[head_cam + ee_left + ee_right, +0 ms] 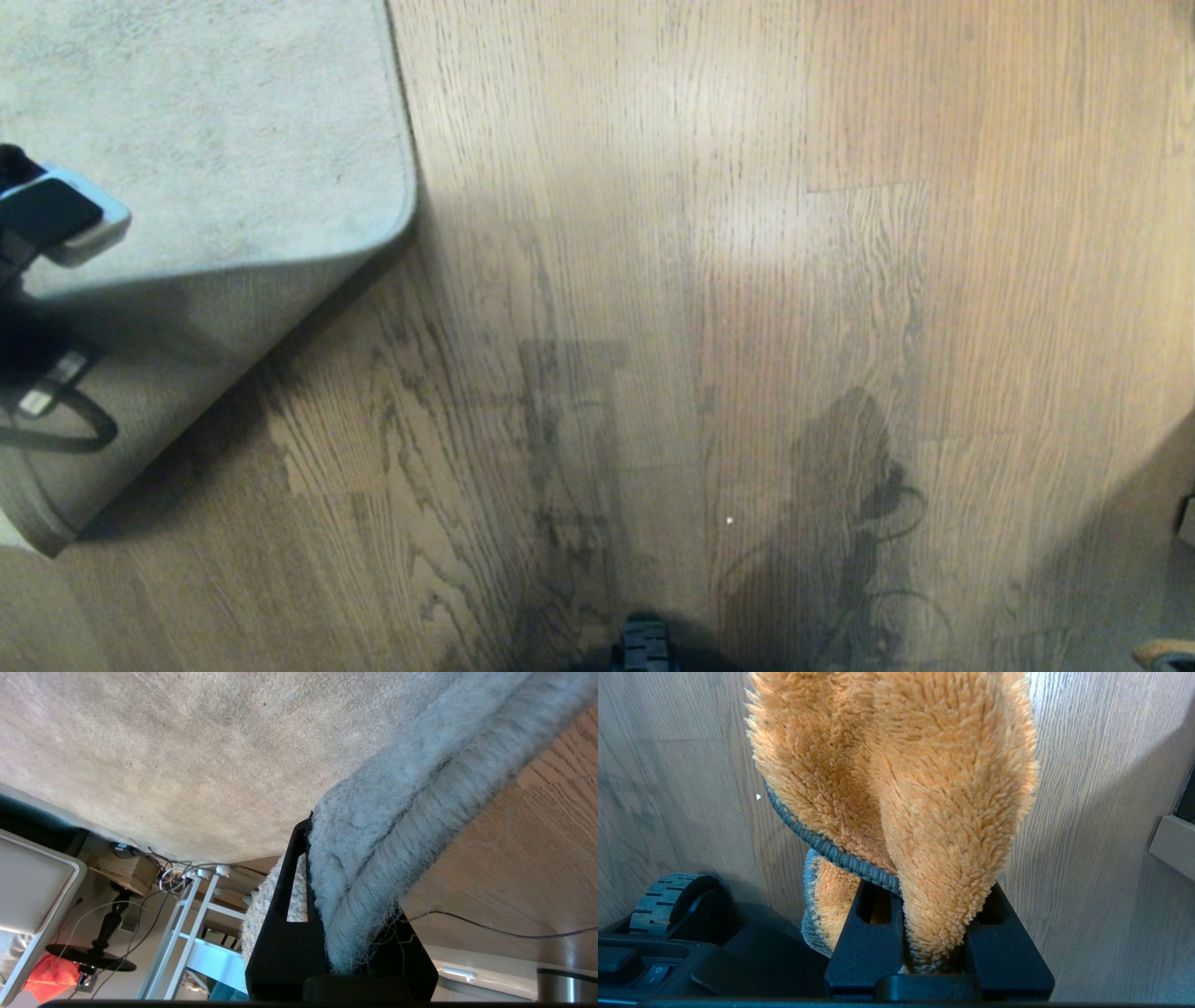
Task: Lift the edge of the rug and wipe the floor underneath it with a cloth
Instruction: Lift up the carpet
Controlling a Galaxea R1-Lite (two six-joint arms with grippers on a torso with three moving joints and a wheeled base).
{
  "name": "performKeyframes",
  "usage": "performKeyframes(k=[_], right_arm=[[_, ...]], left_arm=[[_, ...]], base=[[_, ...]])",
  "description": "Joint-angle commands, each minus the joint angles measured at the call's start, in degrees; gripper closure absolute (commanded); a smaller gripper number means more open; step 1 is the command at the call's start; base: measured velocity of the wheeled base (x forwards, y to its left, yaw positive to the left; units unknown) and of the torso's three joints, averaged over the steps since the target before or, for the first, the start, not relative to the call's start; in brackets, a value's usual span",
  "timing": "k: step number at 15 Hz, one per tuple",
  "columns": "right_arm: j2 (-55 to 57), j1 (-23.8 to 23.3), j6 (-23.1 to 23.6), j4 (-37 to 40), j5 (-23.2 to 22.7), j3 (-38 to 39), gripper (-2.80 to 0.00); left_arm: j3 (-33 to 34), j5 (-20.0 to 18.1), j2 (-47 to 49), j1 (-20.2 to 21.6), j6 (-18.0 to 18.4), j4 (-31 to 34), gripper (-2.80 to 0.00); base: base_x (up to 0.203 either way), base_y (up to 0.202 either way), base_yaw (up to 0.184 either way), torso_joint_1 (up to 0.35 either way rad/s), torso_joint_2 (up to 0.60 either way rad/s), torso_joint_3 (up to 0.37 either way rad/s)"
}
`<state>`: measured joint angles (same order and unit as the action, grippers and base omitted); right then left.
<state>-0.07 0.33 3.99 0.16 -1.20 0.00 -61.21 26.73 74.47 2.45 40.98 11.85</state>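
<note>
The left gripper [343, 952] pinches the rug edge [397, 826] up off the floor [709, 280], so hold it high while the right gripper [936, 952], squeezing the cloth [924, 788], wipes beneath the rug.

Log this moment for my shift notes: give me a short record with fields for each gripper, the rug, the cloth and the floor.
left gripper: shut on the rug edge, at the head view's left
rug edge: corner lifted and folded back, tan backing showing
right gripper: shut on the cloth, by the robot's base
cloth: orange, fluffy, grey trim, hanging above the floor
floor: brown wood planks, bare beside the raised corner
wiping: not yet begun
</note>
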Motion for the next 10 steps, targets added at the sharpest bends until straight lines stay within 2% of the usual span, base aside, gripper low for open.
performKeyframes(k=[1,10], right_arm=[[0.07,0.02,0.05,0.02,-0.03,0.00,0.00],[0.07,0.02,0.05,0.02,-0.03,0.00,0.00]], left_arm=[[0.23,0.25,-0.03,0.10,0.24,0.19,0.00],[1.79,0.34,-0.20,-0.07,0.24,0.14,0.00]], base=[[0.000,0.000,0.000,0.000,0.00,0.000],[0.000,0.000,0.000,0.000,0.00,0.000]])
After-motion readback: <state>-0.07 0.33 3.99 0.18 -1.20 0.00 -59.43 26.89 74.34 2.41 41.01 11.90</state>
